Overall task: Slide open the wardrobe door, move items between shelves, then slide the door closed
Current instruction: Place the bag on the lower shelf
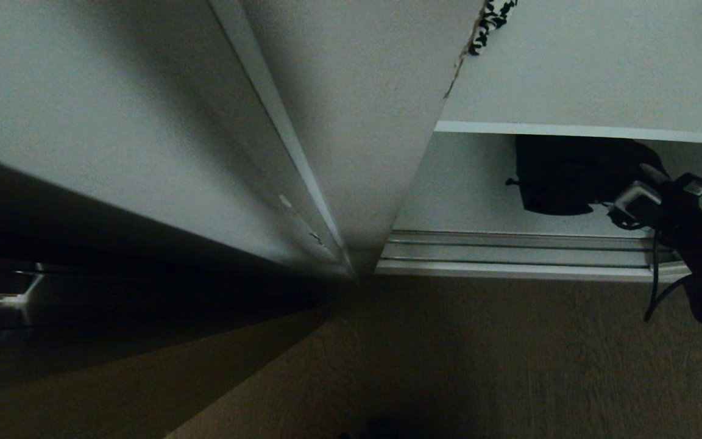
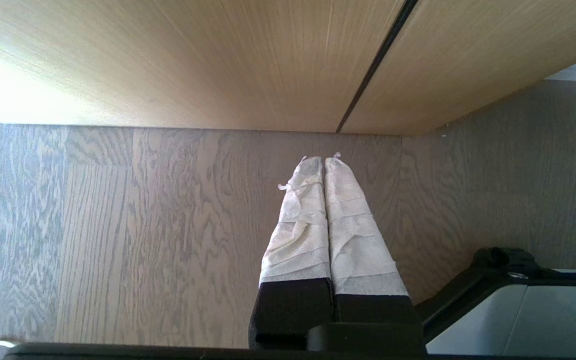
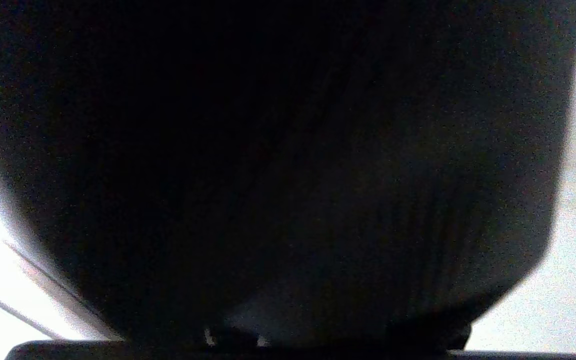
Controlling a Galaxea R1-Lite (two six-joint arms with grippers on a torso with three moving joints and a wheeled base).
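The black bag [image 1: 561,177] is at the bottom shelf [image 1: 467,207], directly ahead of the right gripper [image 1: 634,204]; whether those jaws are gripping it I cannot tell. The left gripper [image 2: 324,165], closed, is hanging far off.

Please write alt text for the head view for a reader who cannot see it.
The right gripper reaches into the open wardrobe, right at a black fabric bag under a white shelf. The sliding wardrobe door stands pushed left, above the floor track.
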